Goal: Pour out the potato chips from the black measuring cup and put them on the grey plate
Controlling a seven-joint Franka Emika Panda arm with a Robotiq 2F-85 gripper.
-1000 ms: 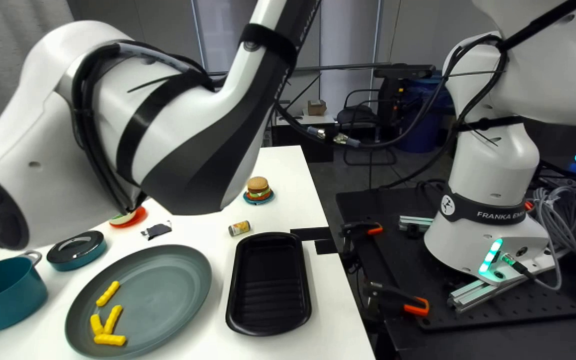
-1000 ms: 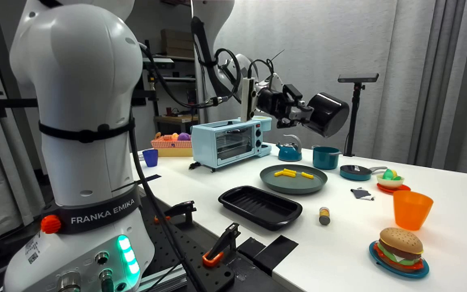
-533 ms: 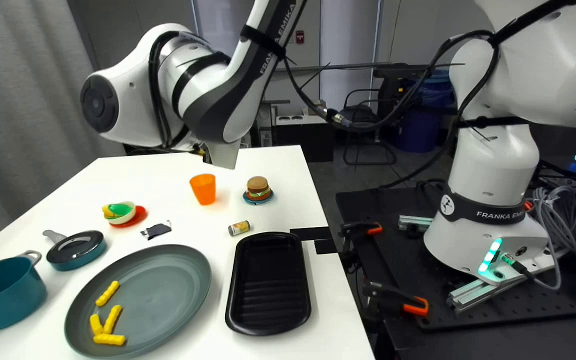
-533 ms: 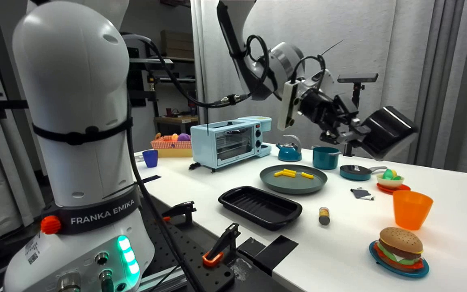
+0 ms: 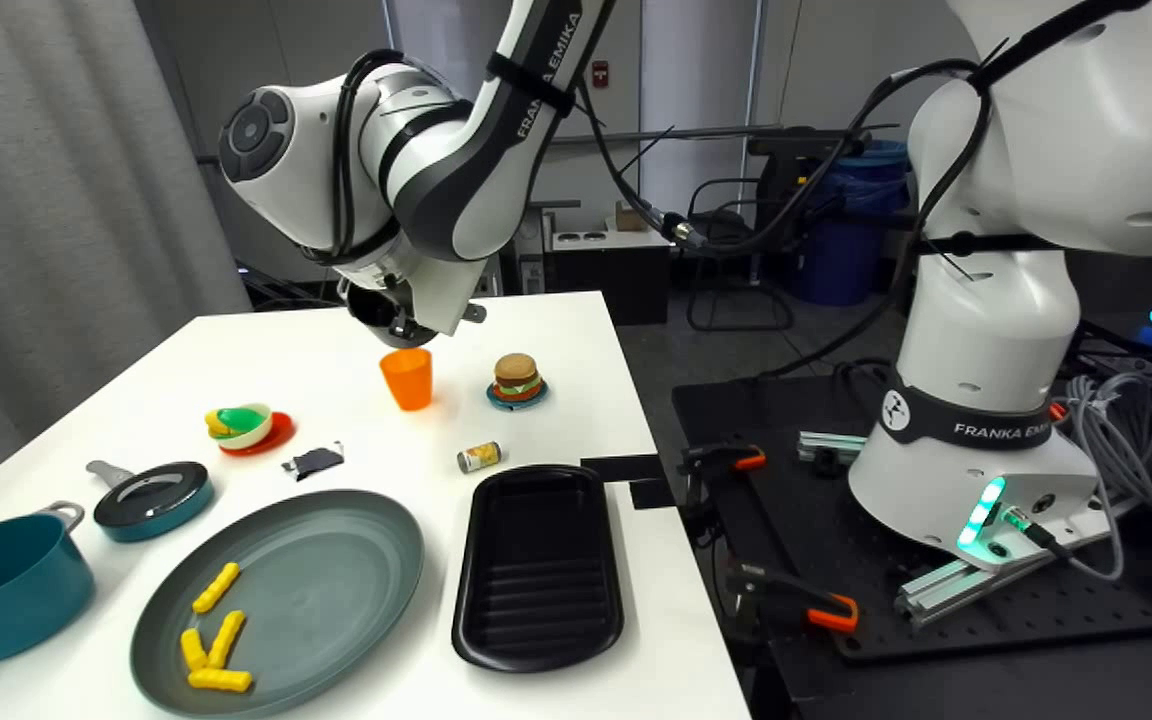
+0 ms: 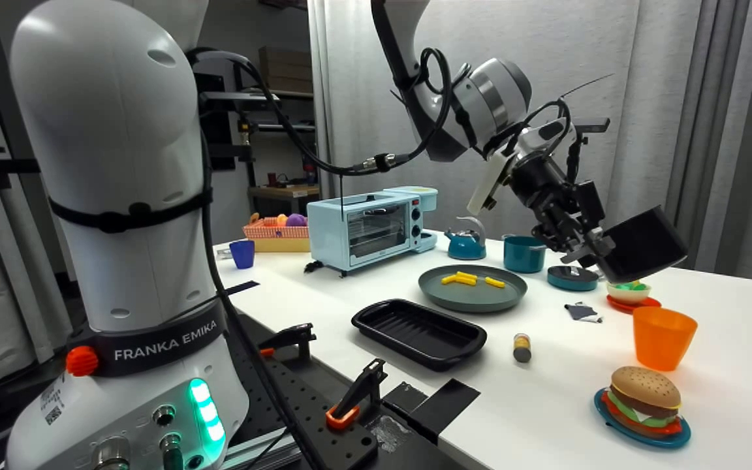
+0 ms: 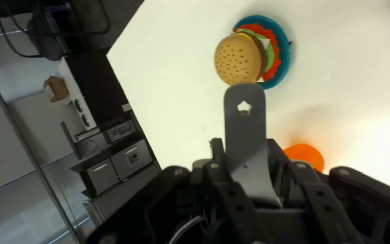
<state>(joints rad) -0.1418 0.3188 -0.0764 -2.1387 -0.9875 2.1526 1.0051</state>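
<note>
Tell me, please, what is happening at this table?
A Franka Panda robot arm holds a black measuring cup in its gripper by the grey handle. The cup is tilted in the air, away from the grey plate. Four yellow potato chips lie on that plate. I cannot tell whether the cup is empty.

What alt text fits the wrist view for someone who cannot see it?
Fingers hold the measuring cup's grey handle, pointing up the picture. Beyond, a toy burger sits on a teal plate on the white table; part of an orange cup shows lower right.
</note>
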